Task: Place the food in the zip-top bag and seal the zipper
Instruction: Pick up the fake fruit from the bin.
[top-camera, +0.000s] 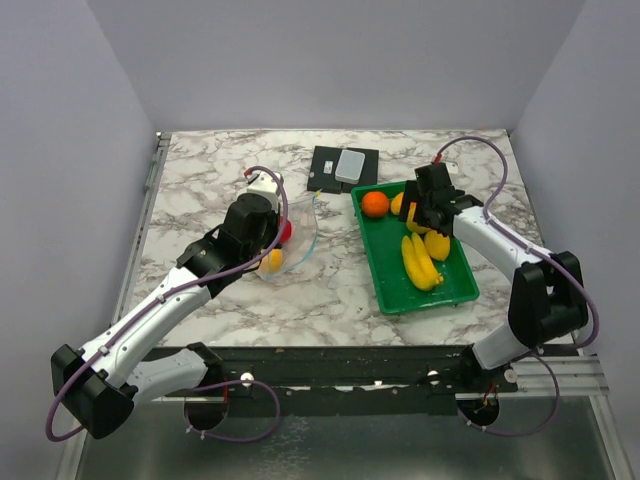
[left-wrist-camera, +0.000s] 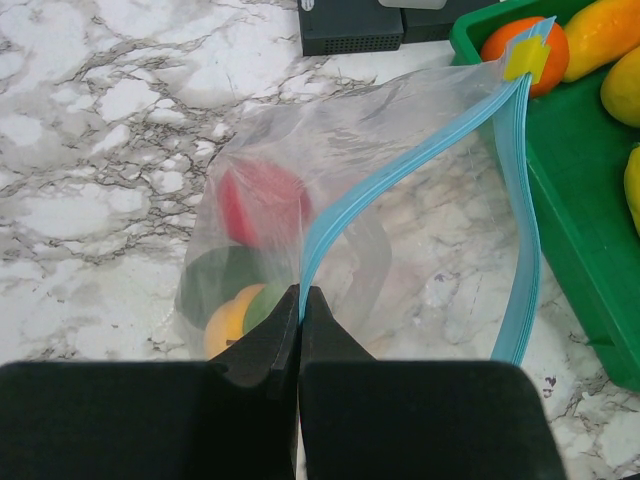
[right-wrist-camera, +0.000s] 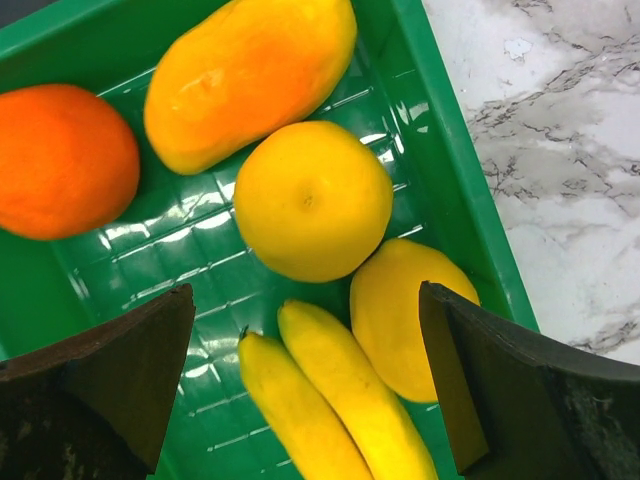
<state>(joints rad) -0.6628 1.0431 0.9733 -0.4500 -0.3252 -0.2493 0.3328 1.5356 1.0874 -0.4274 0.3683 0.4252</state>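
Observation:
The clear zip-top bag (left-wrist-camera: 400, 200) lies open on the marble table, left of the green tray (top-camera: 395, 275). My left gripper (left-wrist-camera: 300, 300) is shut on its light-blue zipper (left-wrist-camera: 400, 172) and holds the mouth up. Inside are a red fruit (left-wrist-camera: 262, 200), a green one (left-wrist-camera: 215, 280) and a yellow-orange one (left-wrist-camera: 225, 322). My right gripper (right-wrist-camera: 305, 330) is open above the tray, over the yellow banana bunch (right-wrist-camera: 335, 400), a yellow round fruit (right-wrist-camera: 312, 200), another yellow fruit (right-wrist-camera: 405, 315), an orange mango-shaped fruit (right-wrist-camera: 250, 70) and an orange round one (right-wrist-camera: 60, 160).
A black flat pad (top-camera: 340, 170) with a small white box (top-camera: 350, 165) on it lies behind the bag and tray. The tray's rim stands up around the fruit. Grey walls enclose the table on three sides.

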